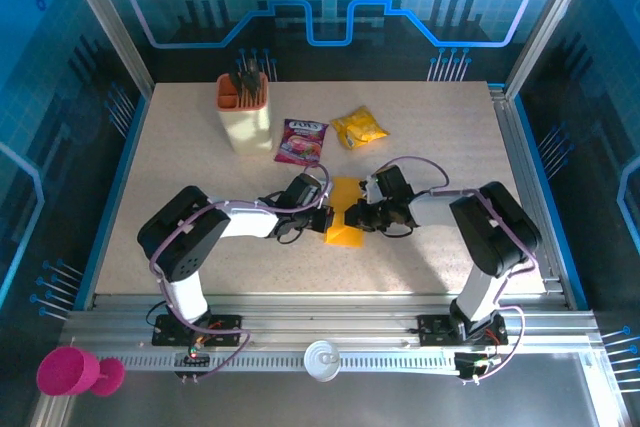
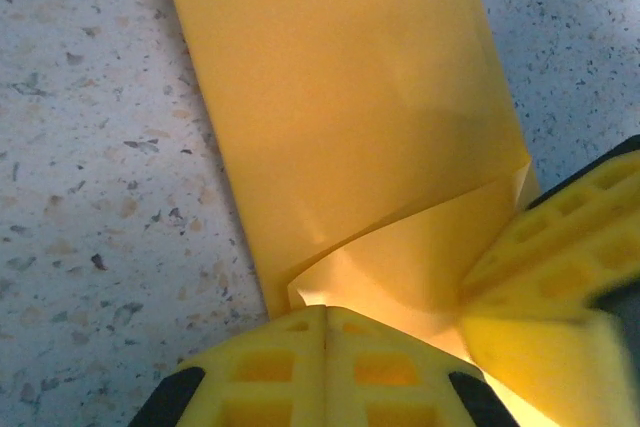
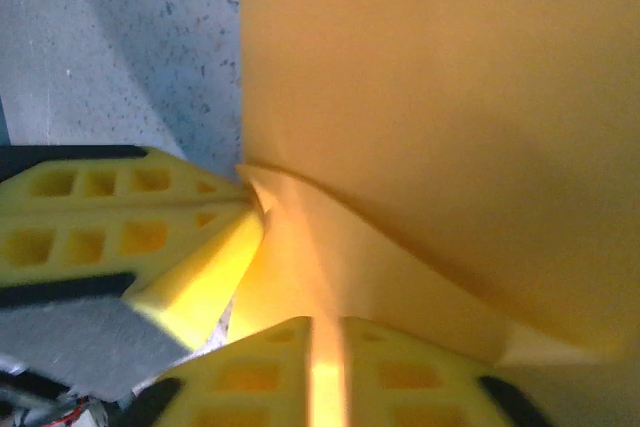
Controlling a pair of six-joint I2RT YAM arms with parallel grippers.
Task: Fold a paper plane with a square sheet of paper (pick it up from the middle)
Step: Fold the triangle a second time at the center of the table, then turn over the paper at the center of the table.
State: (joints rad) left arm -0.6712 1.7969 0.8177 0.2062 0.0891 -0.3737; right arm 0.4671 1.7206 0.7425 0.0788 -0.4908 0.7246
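A pink cup (image 1: 70, 372) stands off the surface's (image 1: 200, 167) near left corner, beside the metal rail. At the far left of the speckled surface stands a beige holder (image 1: 245, 112) with an orange rim and dark utensils in it. The left arm reaches in toward the middle. The left hand (image 1: 328, 219) sits at the left edge of the sheet of paper (image 1: 346, 230). In the left wrist view its yellow fingers (image 2: 270, 367) are pressed together on the paper's near edge, which curls up from the surface just in front of them.

Beyond the arms, a purple printed packet (image 1: 302, 140) lies flat just right of the holder. The orange-yellow sheet lies at the middle of the surface between the two hands, folded into a narrow strip running away from the bases, with its near end lifted. A round white object (image 1: 322, 359) rests on the rail in front of it. A crinkled yellow snack packet (image 1: 360, 127) lies to the right of the purple one, apart from it.

The right hand (image 1: 362, 215) meets the paper's right edge. In the right wrist view its fingers (image 3: 390, 377) are slightly open with a thin strip of paper showing in the gap between them, and the left hand's fingers are close beside them.
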